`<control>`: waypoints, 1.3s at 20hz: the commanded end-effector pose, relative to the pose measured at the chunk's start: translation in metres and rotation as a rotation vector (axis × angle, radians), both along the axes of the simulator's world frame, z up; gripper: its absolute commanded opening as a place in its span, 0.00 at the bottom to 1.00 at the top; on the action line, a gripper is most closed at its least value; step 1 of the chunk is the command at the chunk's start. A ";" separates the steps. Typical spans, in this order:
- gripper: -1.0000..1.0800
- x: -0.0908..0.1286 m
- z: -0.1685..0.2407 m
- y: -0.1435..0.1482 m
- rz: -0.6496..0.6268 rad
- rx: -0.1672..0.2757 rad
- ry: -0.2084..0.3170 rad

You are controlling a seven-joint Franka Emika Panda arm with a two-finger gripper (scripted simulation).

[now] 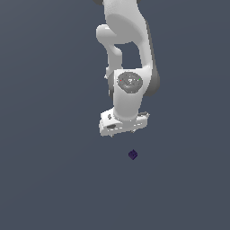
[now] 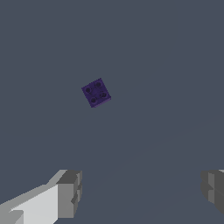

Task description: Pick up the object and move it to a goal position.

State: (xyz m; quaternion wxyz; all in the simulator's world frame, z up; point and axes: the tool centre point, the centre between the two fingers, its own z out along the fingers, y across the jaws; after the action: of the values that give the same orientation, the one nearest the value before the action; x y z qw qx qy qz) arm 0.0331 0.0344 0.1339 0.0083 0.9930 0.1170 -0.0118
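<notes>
While the fingers (image 2: 68,192) stand wide apart, the dark purple cube (image 2: 96,92) shows four round dimples on top.

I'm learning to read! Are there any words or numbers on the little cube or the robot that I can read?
None: there are no words, numbers or labels to read.
The purple cube shows only four round dark dots on its top face, not letters.
The white arm has a grey round disc with tiny red and green specks, too small to read.
The tool is plain grey and white.
</notes>
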 end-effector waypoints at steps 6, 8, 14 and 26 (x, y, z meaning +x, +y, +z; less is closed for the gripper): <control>0.96 0.031 -0.028 0.028 0.233 0.007 -0.005; 0.96 0.038 -0.036 0.034 0.289 0.010 -0.007; 0.96 0.052 -0.052 0.049 0.411 0.018 -0.013; 0.96 0.059 -0.063 0.056 0.473 0.024 -0.015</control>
State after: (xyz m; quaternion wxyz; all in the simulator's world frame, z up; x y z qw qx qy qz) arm 0.0922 0.0910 0.0718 0.0000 0.9381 0.3462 -0.0004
